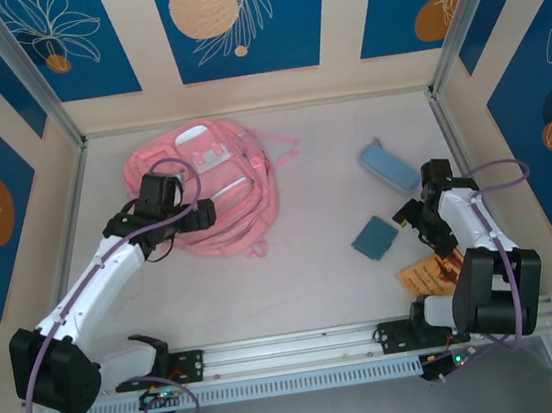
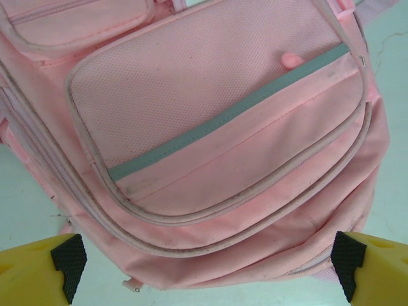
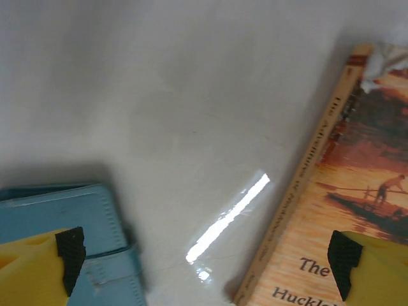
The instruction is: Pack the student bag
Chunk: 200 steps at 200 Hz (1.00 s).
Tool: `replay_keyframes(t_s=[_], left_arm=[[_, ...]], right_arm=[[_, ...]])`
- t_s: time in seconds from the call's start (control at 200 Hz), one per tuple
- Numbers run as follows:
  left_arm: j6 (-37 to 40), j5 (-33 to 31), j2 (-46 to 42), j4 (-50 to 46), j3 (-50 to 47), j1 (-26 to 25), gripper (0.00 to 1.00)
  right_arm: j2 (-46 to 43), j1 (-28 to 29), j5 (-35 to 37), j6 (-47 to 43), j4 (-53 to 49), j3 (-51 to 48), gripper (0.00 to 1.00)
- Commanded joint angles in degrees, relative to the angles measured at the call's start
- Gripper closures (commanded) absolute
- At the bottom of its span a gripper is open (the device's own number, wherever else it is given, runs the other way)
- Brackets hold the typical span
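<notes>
The student bag (image 1: 204,190) lies flat on the left half of the surface (image 1: 327,291), front pockets up. The left pincer (image 1: 185,218) hovers over its lower end with jaws spread wide and nothing between them. The left wrist view shows the left pincer (image 2: 207,264) poised above the student bag (image 2: 217,127), whose front pocket zip appears closed. Across the surface, well apart from the bag, a light-blue pencil case (image 1: 389,167), a blue pouch (image 1: 374,238) and an orange paperback (image 1: 428,275) lie unpacked. The right pincer (image 1: 414,220) hangs open and empty between pouch and book; from its wrist, the right pincer (image 3: 207,255) frames bare surface, with the blue pouch (image 3: 70,217) on one side and the orange paperback (image 3: 344,210) on the other. By appearances, packing has barely begun: the bag needs opening and all three items need loading.
</notes>
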Motion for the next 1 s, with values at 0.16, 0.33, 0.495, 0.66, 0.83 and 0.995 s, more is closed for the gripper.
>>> replay_keyframes(t_s=[0.16,0.33,0.495,0.66,0.83,0.995], left_arm=[[-0.3,1.5,-0.1,2.5,-1.2,0.8,0.00],[0.2,4.1,0.5,3.8,-1.4,0.7,0.00],[0.1,4.7,-0.3,4.5,-1.8,0.8,0.00],[0.0,4.8,-0.7,3.8,-1.2,0.8,0.00],[-0.1,5.1,-0.6,3.3,-1.2,0.8,0.00],[-0.3,6.3,0.8,2.6,-0.7,0.7,0.00]], right_arm=[[2.1,-5.0,-6.9,0.4,4.1,-5.2,0.00],[3.2,-5.0,-16.3,0.9,8.0,-7.6,0.03],[4.3,0.7,-24.2,5.4,12.8,-9.3,0.06],[6.2,7.0,-24.8,9.4,15.3,-8.1,0.07],[9.4,14.6,-25.5,12.9,18.0,-5.6,0.07],[13.5,21.7,-25.6,15.7,21.2,-3.1,0.08]])
